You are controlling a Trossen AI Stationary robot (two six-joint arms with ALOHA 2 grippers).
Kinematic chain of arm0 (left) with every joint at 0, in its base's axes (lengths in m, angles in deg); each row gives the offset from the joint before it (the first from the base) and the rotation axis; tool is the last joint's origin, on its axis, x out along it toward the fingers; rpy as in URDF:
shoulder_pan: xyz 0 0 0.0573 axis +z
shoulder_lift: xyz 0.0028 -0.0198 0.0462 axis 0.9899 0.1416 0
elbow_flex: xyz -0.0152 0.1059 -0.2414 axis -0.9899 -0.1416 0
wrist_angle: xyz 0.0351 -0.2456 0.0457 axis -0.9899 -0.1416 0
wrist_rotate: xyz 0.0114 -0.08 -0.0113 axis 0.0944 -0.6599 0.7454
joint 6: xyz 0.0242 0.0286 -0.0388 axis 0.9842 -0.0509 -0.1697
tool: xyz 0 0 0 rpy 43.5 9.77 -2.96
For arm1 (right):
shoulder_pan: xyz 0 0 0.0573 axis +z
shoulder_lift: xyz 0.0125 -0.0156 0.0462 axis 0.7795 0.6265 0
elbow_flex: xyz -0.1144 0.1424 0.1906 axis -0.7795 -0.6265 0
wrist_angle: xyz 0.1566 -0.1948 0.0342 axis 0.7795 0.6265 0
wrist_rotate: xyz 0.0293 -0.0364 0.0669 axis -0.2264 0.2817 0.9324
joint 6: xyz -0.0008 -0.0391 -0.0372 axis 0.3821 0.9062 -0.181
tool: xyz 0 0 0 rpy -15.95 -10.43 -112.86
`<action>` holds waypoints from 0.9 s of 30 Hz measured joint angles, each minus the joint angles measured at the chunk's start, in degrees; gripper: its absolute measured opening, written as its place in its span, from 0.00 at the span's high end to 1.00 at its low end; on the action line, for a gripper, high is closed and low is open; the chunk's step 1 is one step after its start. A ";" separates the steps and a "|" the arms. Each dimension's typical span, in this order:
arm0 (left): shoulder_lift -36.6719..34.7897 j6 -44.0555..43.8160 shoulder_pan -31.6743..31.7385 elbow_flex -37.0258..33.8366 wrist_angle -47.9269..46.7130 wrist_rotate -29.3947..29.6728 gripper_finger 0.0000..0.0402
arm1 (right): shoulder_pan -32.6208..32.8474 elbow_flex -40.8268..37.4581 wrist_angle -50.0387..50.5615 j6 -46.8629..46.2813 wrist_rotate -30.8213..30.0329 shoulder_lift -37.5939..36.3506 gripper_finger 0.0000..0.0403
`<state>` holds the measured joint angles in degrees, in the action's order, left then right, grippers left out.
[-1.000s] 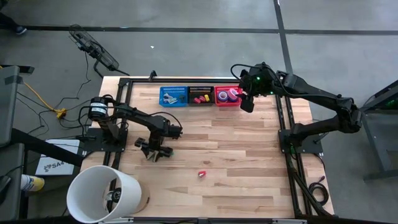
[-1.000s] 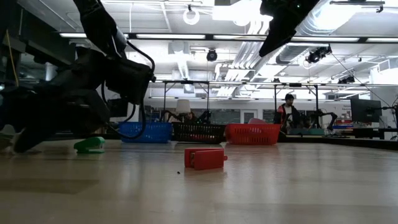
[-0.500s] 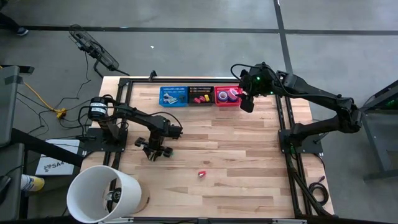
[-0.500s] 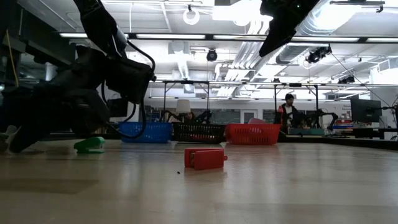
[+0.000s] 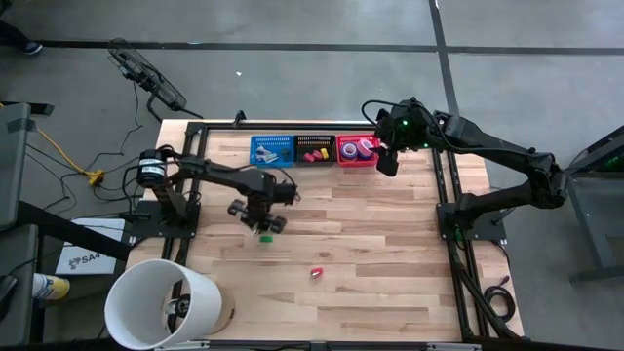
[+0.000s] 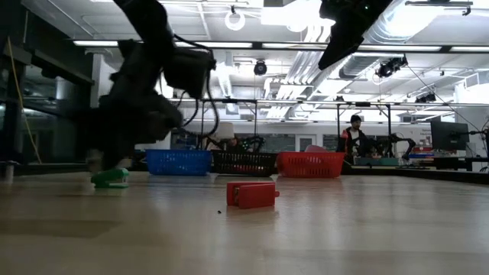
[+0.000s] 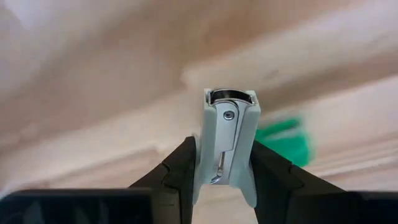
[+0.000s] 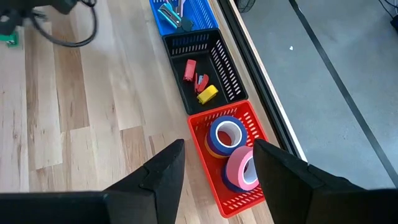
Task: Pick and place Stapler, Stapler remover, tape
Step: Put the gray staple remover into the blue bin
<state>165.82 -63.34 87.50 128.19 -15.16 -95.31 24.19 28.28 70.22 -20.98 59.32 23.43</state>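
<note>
My left gripper (image 5: 258,214) (image 7: 224,152) hangs above the table's left middle, shut on a pale grey staple remover (image 7: 227,140). A small green stapler (image 5: 263,235) (image 6: 111,177) (image 7: 283,140) lies flat on the wood just beneath and beside it. A small red stapler (image 5: 317,273) (image 6: 250,194) lies nearer the table's middle. My right gripper (image 5: 387,161) (image 8: 217,180) is open and hovers by the red basket (image 8: 239,199) at the far edge. That basket holds tape rolls (image 8: 225,134), blue, purple, yellow and pink. My left gripper pinches the staple remover between its two fingers, one pad on each flat side (image 7: 200,158) of the grey body. The remover's hinge end (image 7: 231,96) sticks out past the fingertips. It is lifted clear of the table.
Three baskets stand in a row at the far edge: blue (image 5: 272,150) with grey staple removers, black (image 5: 315,149) with small staplers, red (image 5: 358,150). A big white cylinder (image 5: 166,302) stands at the near left corner. A person (image 6: 351,137) is in the room behind.
My left gripper has risen off the table and swung toward the far and right edges, carrying the staple remover up with it. The green stapler, earlier under the arm in the high view, now shows and has stayed in place. The right arm has kept still.
</note>
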 joint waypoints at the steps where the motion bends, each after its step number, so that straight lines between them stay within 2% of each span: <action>1: 0.00 0.26 0.72 0.87 -0.04 1.40 0.73 | 0.00 0.00 0.00 0.00 0.00 0.00 0.55; 14: -0.04 12.77 13.02 12.52 -0.33 21.00 0.73 | 0.01 0.00 -0.02 0.00 0.00 0.00 0.55; 21: -0.04 13.96 21.65 14.43 3.52 21.74 0.73 | 0.00 0.00 -0.02 0.00 0.00 0.00 0.55; 27: -0.04 13.92 26.30 14.46 9.17 20.97 0.73 | 0.02 0.00 -0.02 0.00 0.00 0.00 0.55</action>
<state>165.77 -49.42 113.79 142.65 -5.99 -74.34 24.21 28.28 70.20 -20.98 59.32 23.43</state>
